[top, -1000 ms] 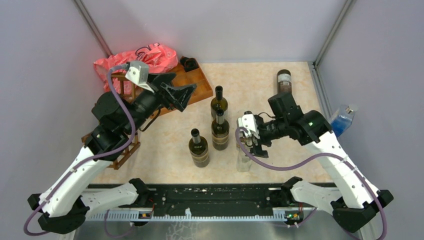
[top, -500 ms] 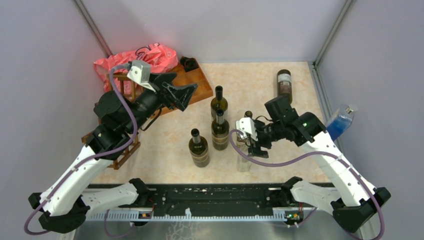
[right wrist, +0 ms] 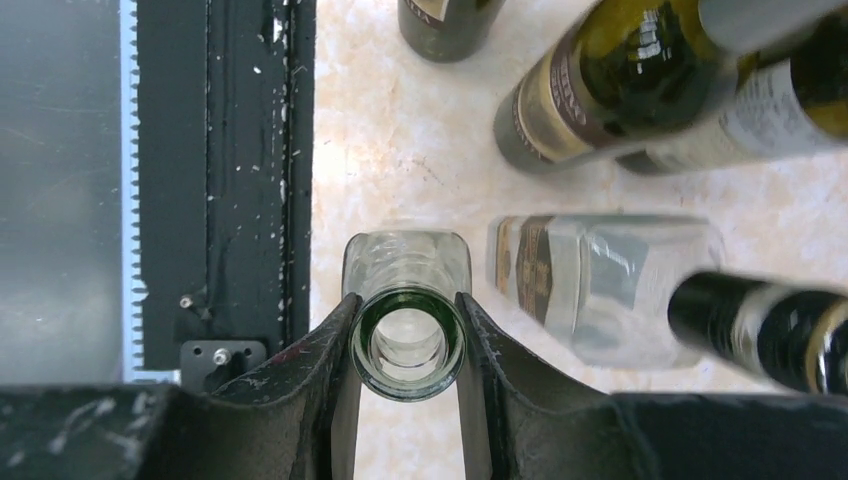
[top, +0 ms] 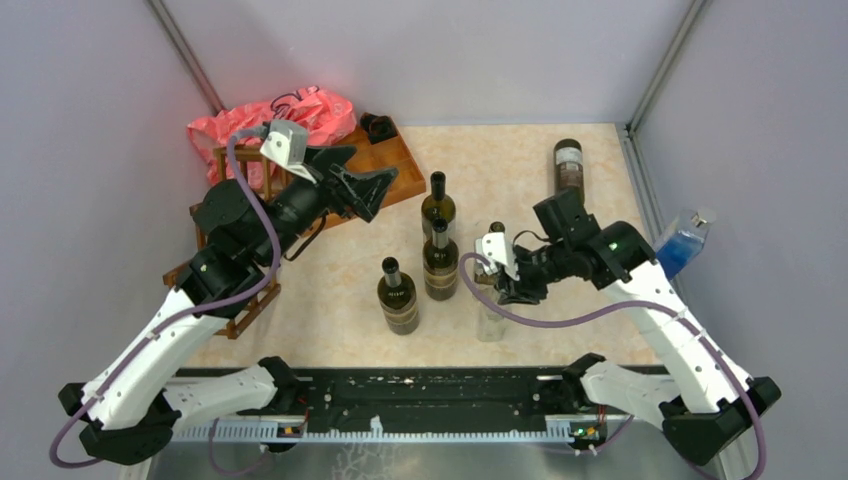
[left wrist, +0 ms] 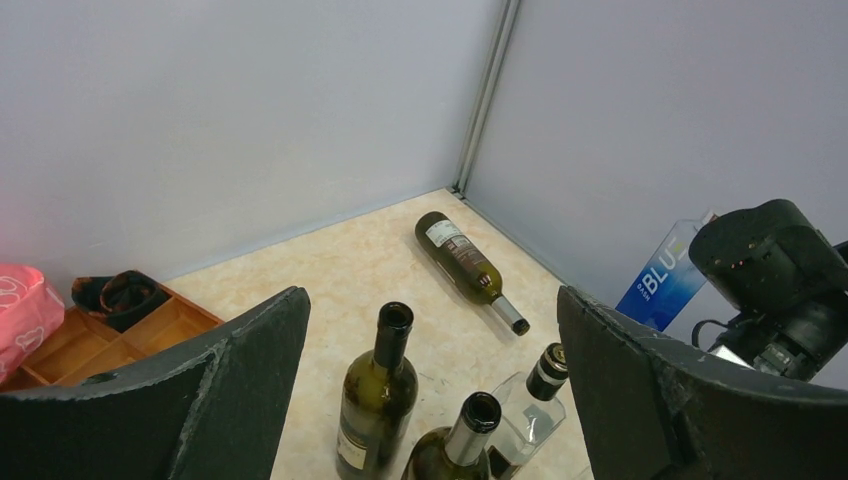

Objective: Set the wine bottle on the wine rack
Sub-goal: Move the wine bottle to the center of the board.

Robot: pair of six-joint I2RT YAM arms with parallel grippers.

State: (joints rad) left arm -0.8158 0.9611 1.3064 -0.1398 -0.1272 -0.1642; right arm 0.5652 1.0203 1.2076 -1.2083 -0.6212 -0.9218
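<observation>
A clear glass wine bottle [top: 488,320] stands upright near the table's front edge. My right gripper [top: 502,290] is shut on its neck. In the right wrist view both fingers press the sides of its green-tinted open mouth [right wrist: 410,343], with that gripper [right wrist: 408,320] seen from above. The dark brown wine rack [top: 248,312] stands at the left and is mostly hidden behind my left arm. My left gripper [top: 366,184] hangs open and empty, high over the tray's near corner. In its own view this gripper [left wrist: 432,300] looks level across the table, over the bottles.
Three dark green bottles [top: 398,297] [top: 439,262] [top: 437,205] stand mid-table. Just behind the held one is a square clear bottle with a black cap [left wrist: 530,400]. Another bottle [top: 568,165] lies at the back right. A blue bottle [top: 685,240] leans on the right wall. An orange-brown tray [top: 395,170] and a pink bag [top: 290,115] sit back left.
My right gripper has closed from wide open onto the clear bottle's neck, after shifting slightly towards it. The left arm has barely drifted.
</observation>
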